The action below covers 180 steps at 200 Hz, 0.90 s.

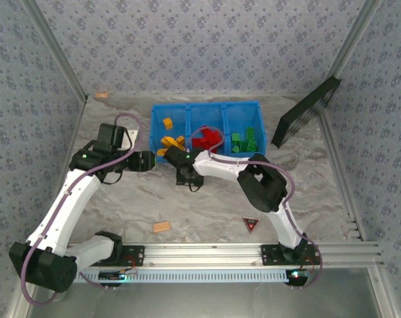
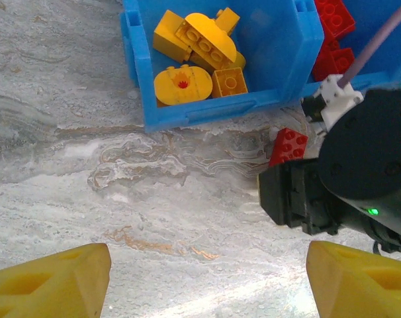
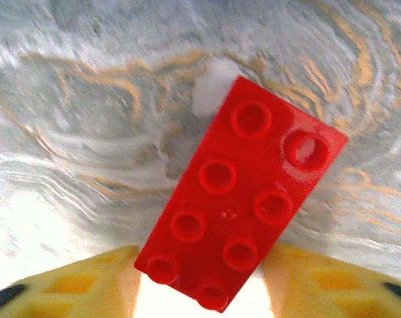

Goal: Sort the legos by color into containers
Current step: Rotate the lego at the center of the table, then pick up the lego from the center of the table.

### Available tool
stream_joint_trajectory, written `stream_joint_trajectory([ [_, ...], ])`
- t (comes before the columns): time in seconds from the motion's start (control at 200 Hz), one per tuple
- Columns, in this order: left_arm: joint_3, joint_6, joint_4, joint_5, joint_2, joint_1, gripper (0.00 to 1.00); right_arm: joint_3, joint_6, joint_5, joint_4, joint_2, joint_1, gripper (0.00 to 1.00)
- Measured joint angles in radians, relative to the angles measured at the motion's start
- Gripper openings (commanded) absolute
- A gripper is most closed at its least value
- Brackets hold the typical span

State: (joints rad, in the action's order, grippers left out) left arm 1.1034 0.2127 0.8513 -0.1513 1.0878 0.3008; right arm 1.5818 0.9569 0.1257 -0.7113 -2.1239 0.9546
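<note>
Bright even light, soft shadows, glare and blur at wrist-view edges

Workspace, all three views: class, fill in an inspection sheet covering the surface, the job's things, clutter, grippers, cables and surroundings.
Surface: marbled grey tabletop; no spills seen.
Job's things: blue bin holds yellow bricks in its left compartment, red bricks in the middle and green bricks on the right; one red brick is outside the bin.
Clutter: wooden block near the front rail; wooden bit in the far left corner; dark triangle.
Grippers: left gripper open and empty; right gripper open around the red brick.
Cables: left purple cable and right purple cable run along the arms.
Surroundings: patterned walls; dark panel leaning on the right.
</note>
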Motion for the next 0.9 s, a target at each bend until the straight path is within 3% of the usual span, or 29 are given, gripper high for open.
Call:
stream_joint_trajectory([
  [0.16, 0.000, 0.005, 0.000, -0.018, 0.006, -0.005, 0.77, -0.034, -0.053, -0.001, 0.003, 0.032, 0.013, 0.75],
  [0.545, 0.001, 0.005, 0.003, -0.022, 0.014, -0.008, 0.78, 0.039, -0.074, 0.036, -0.017, 0.027, -0.002, 0.80],
  [0.72, 0.001, 0.005, 0.010, -0.023, 0.014, -0.009, 0.77, 0.050, -0.060, 0.036, -0.015, 0.002, -0.035, 0.78],
  [0.9, 0.001, 0.005, 0.013, -0.031, 0.014, -0.011, 0.77, 0.062, -0.046, 0.042, -0.023, -0.043, -0.050, 0.67],
])
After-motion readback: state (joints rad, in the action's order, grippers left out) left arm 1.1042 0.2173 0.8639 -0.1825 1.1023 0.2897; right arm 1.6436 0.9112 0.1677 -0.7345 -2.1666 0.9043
